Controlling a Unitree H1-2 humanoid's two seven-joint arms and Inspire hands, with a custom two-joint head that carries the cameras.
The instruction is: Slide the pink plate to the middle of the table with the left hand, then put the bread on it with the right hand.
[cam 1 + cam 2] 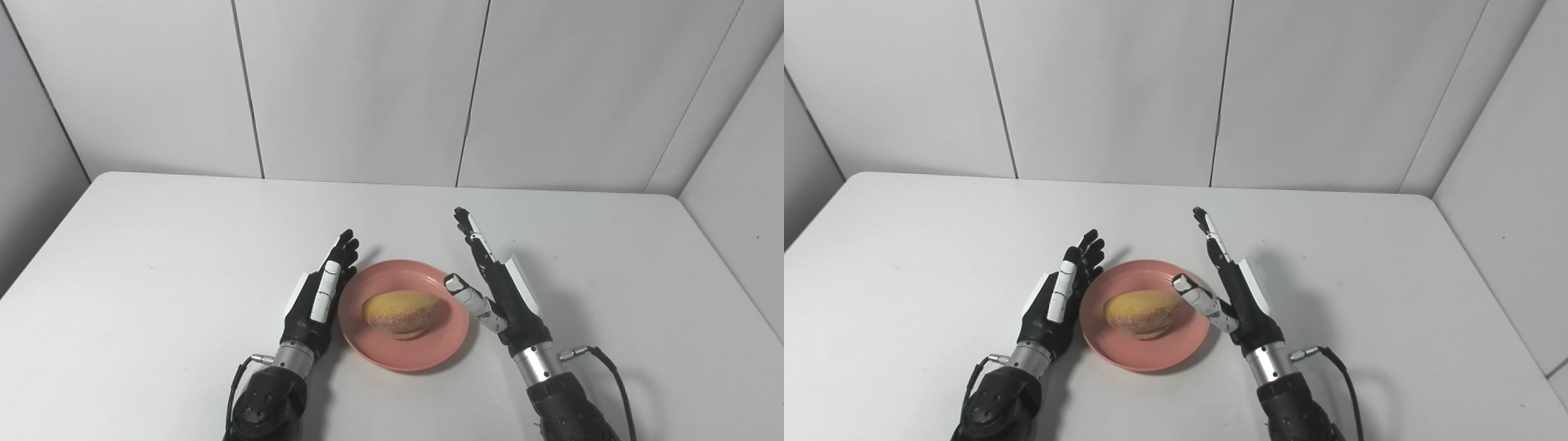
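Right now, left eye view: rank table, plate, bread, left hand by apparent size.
1. White rectangular table, by far the largest.
2. Round pink plate.
3. Black-and-white left hand and golden sugar-dusted bread roll: close in apparent area, and the hand is long and narrow, so unranked.

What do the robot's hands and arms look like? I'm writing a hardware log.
Left hand and right hand: black fingers and palms with white plates, a white-segmented thumb on the right. Silver metal wrist cuffs join black forearms, with a thin black cable plugged in at each wrist.
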